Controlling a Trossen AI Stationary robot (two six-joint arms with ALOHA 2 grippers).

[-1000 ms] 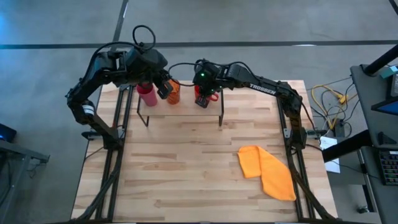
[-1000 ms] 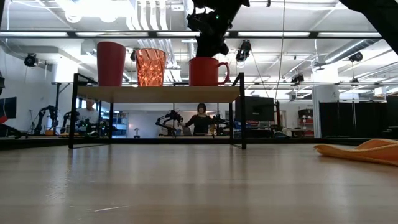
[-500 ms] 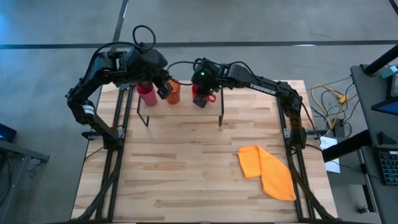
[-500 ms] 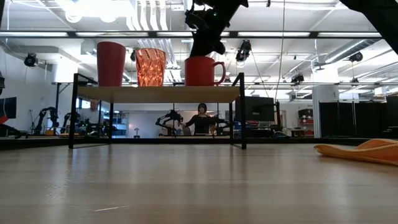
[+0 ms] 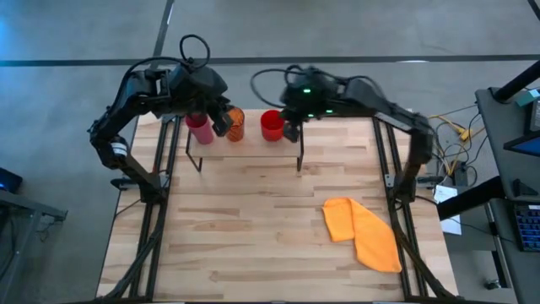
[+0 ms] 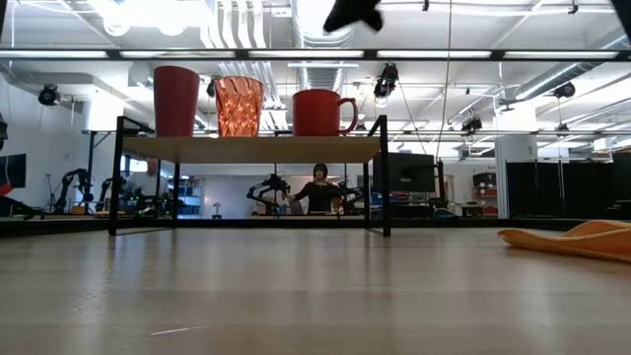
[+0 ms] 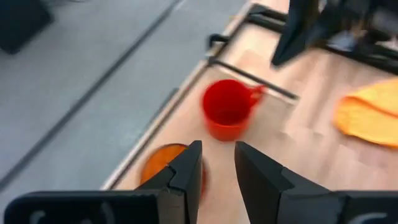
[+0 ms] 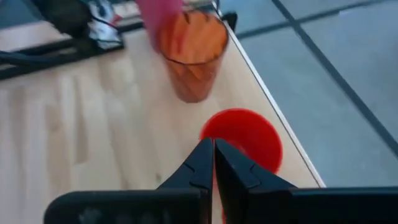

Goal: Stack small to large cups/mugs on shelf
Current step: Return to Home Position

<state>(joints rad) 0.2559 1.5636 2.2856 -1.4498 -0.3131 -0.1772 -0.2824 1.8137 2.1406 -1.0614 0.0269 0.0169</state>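
Observation:
Three vessels stand upright on their bases in a row on the shelf (image 6: 246,148) at the table's far edge. They are the pink tumbler (image 5: 198,127), the orange ribbed cup (image 5: 234,124) and the red mug (image 5: 271,124), whose handle (image 6: 349,112) points toward the table's right. My right gripper (image 5: 292,129) is shut and empty. It hangs above the mug's right side, high above the shelf in the low view (image 6: 353,12), and the mug shows below it in its wrist view (image 8: 242,140). My left gripper (image 5: 221,120) hovers between tumbler and cup with a narrow gap, empty.
An orange cloth (image 5: 363,234) lies on the table's near right part. The shelf's black wire legs (image 5: 299,157) stand on the table's far part. A person (image 6: 318,187) sits in the room beyond the table.
My right gripper has slid the red mug a little toward the table's left along the shelf, nearer the orange cup. It has then come off the mug, risen and gone toward the right. The mug stays upright on the shelf.

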